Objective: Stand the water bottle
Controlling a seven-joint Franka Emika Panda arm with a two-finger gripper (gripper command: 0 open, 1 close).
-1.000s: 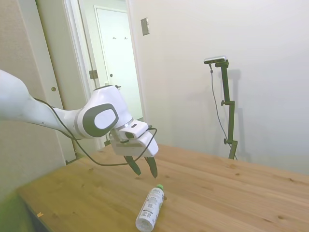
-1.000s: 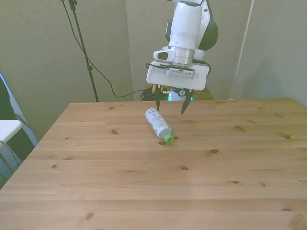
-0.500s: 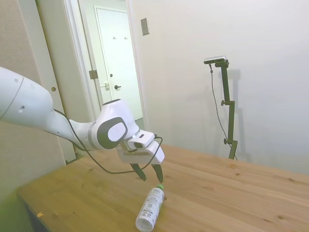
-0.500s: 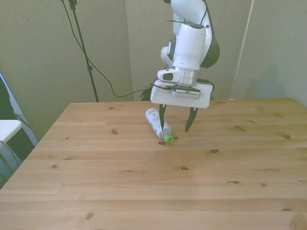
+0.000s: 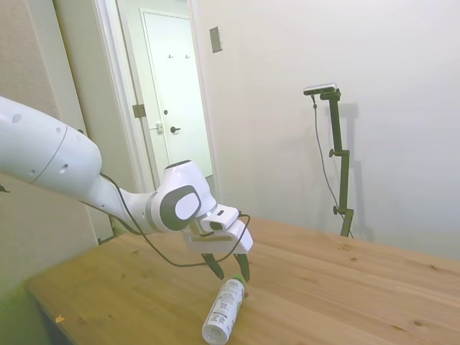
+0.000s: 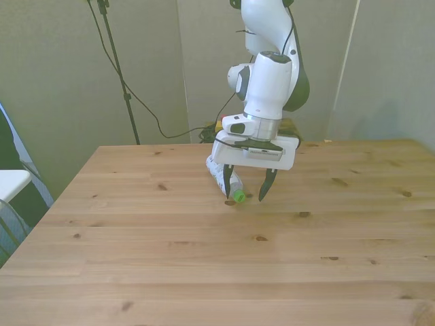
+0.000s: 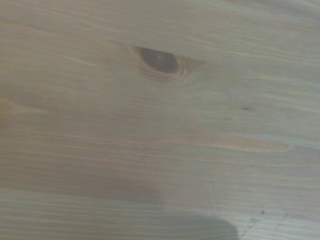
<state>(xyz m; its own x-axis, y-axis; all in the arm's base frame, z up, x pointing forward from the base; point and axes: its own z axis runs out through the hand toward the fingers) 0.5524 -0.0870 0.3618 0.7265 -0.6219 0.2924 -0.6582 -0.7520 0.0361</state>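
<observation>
While it lies on its side: the small white plastic water bottle with a green cap (image 6: 233,187) rests on the light wooden plank table (image 6: 204,272), not upright.
Bottle look: white body, white label with dark print that is too small to read; in the side view the bottle (image 5: 223,310) shows its full length, label facing up and pale base toward the table's near edge.
Bottle cap: in the front view the green cap (image 6: 239,197) points toward the camera and slightly to the front view's right; in the side view the cap (image 5: 238,277) sits just under the dark fingertips.
Bottle contents: cannot tell whether any liquid is inside.
Bottle place: toward the table's far side in the front view, a little to the front view's left of centre.
Claw: the white two-finger gripper with dark fingers (image 6: 247,189) hangs over the cap end, fingers pointing down and spread wide, one on each side of the bottle's neck; it grips nothing.
Claw from the side: the gripper (image 5: 230,272) has its tips level with the cap; touching or just apart cannot be told.
Wrist view: only blurred wood grain with a dark oval knot (image 7: 161,60) and a soft shadow.
Table: the bottle is the only loose object on it.
</observation>
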